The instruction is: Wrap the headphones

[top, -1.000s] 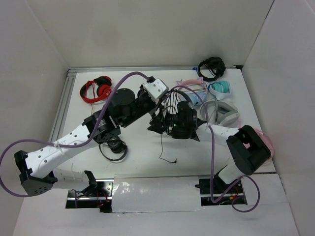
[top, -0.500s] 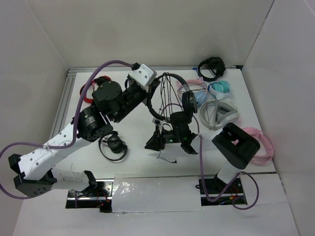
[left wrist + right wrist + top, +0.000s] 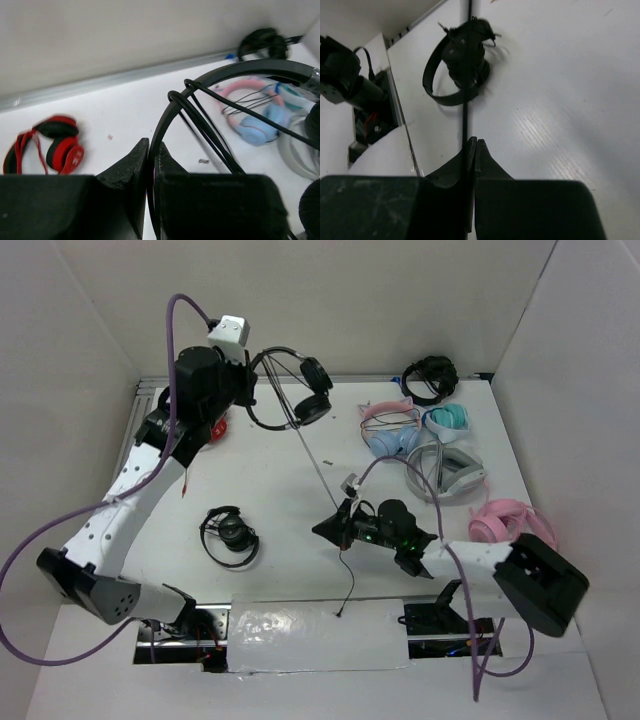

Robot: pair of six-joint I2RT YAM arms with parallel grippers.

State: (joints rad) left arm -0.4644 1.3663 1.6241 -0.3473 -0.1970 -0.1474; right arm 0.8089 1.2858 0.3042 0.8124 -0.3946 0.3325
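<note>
The headphones (image 3: 300,400) are black, with a thin headband and two round earcups, and hang in the air at the back left. My left gripper (image 3: 250,392) is shut on the headband (image 3: 165,120). Several turns of cable (image 3: 202,122) are looped round the band. The thin black cable (image 3: 318,472) runs taut from the headphones down to my right gripper (image 3: 335,530), which is shut on it low over the table. In the right wrist view the cable (image 3: 468,75) runs straight out past the closed tips (image 3: 473,142). The loose end with the jack (image 3: 340,614) trails to the front edge.
A small compact black pair (image 3: 230,535) lies front left, also seen in the right wrist view (image 3: 462,60). A red-and-black pair (image 3: 55,150) lies at the back left. Pink-blue (image 3: 390,430), teal (image 3: 447,420), grey-white (image 3: 445,470), pink (image 3: 510,525) and black (image 3: 430,380) headsets crowd the right side.
My left gripper has carried the headphones to the back left. My right gripper has moved toward the front with the cable, which is now stretched taut between them.
</note>
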